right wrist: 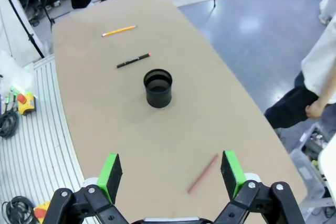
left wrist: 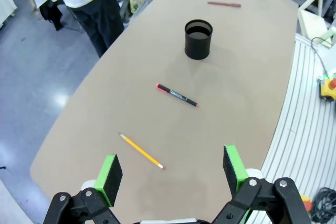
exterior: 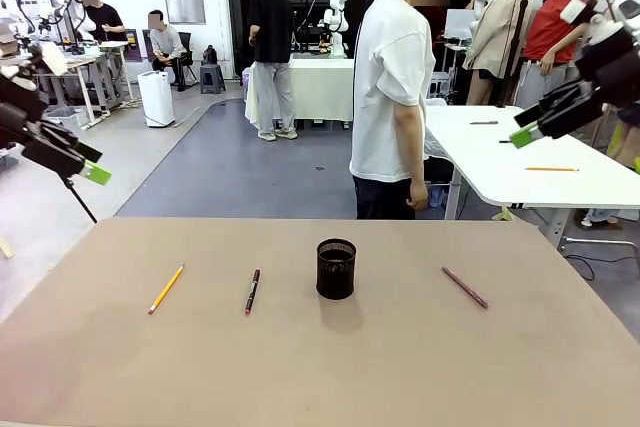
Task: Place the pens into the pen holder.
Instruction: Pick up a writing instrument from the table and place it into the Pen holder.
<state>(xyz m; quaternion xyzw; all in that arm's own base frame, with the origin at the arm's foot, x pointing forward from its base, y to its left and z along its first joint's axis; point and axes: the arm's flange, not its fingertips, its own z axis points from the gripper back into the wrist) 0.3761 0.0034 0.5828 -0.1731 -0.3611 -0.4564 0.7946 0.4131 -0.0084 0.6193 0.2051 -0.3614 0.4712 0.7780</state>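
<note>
Black mesh pen holder (exterior: 336, 269) upright mid-table (exterior: 400, 367). Lying flat on the tan top outside it: black pen (exterior: 252, 290) near its left, yellow pencil (exterior: 166, 289) farther left, pinkish-red pen (exterior: 465, 287) well apart on the right. Left gripper (left wrist: 171, 171) and right gripper (right wrist: 170, 174) hang above the table, jaws spread wide, empty. Person (exterior: 390, 97) stands at the far edge.

Black mesh pen holder (exterior: 336, 268) stood upright, open end up. To its left lay the yellow pencil (exterior: 166, 289) & black pen (exterior: 252, 290) w/ red ends, both flat, apart from it and each other. The pinkish-red pen (exterior: 465, 287) lay flat to its right.
</note>
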